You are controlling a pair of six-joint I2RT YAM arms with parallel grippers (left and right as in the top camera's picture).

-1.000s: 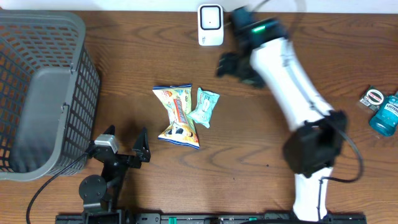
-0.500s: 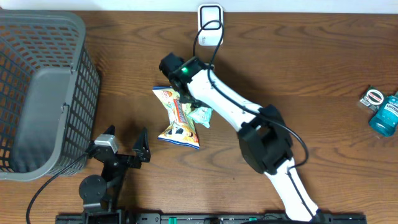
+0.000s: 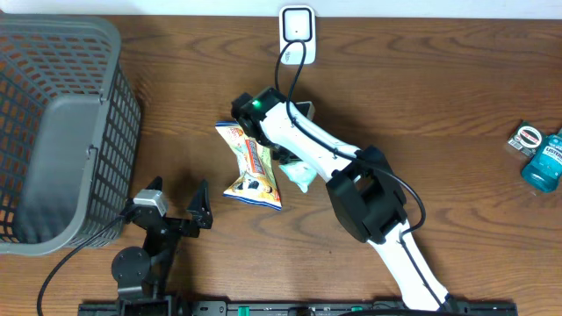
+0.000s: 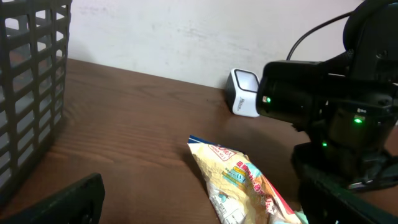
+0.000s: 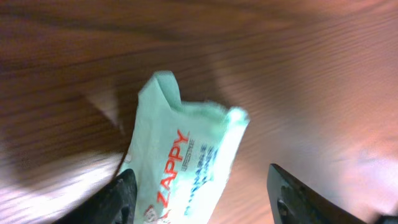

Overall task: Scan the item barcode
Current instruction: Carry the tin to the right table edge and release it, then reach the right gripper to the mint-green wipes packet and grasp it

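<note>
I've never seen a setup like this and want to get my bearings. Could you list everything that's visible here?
basket: one, grey, left end of the table
scanner: one, white, far edge, middle
snack packet: one, yellow, middle of the table
wipes packet: one, mint green with red lettering, beside the snack packet
bottle: one, blue, right edge
small packaged item: one, white and red, next to the bottle; too small to identify
table: one, brown wood
left gripper: one, black, near edge, open and empty
right gripper: one, black on a white arm, fingers either side of the wipes packet, not yet closed on it
</note>
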